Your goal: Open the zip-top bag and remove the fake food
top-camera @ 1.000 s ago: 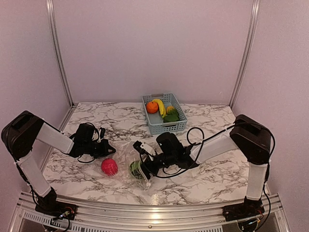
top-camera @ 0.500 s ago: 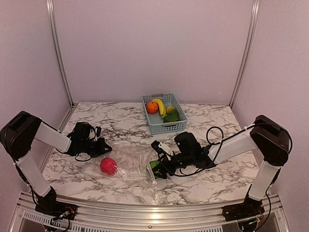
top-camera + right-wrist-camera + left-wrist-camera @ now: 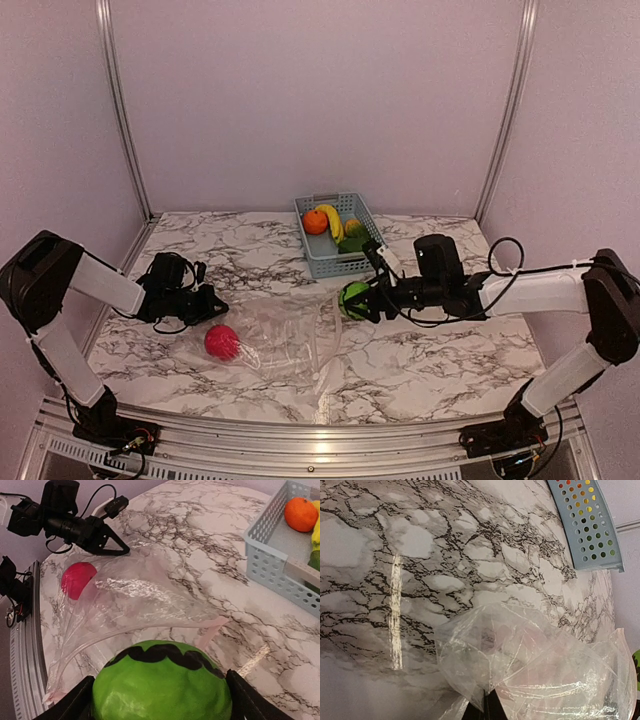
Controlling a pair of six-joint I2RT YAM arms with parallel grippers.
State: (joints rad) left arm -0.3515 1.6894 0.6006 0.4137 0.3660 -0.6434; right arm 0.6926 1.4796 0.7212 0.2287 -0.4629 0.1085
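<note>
Now, left gripper (image 3: 212, 305): I see it shut tight on one corner of the bag (image 3: 285, 335). In my left wrist view the plastic is pinched between the dark fingers (image 3: 489, 710) at the bottom.
Right gripper (image 3: 357, 300): its jaws stand wide around the green ball (image 3: 161, 685), one finger on each side, and they hold it.
Green ball: it has a black wavy stripe. It is outside the bag, just past the bag's open end, and near the front of the basket (image 3: 322, 264).
Bag: it is clear and crinkly. It lies on the table (image 3: 440, 360) between my two grippers. Its mouth gapes toward the right gripper.
Pink ball (image 3: 222, 342): it sits at the left end of the bag, close to the left gripper. In my right wrist view I see it through the plastic.
Basket: light blue with holes, at the back of the table, well apart from the pink ball.
In the basket: an orange (image 3: 315, 221), a banana (image 3: 331, 222) and a dark green vegetable (image 3: 354, 244).
Table: it looks like white and grey marble.
</note>
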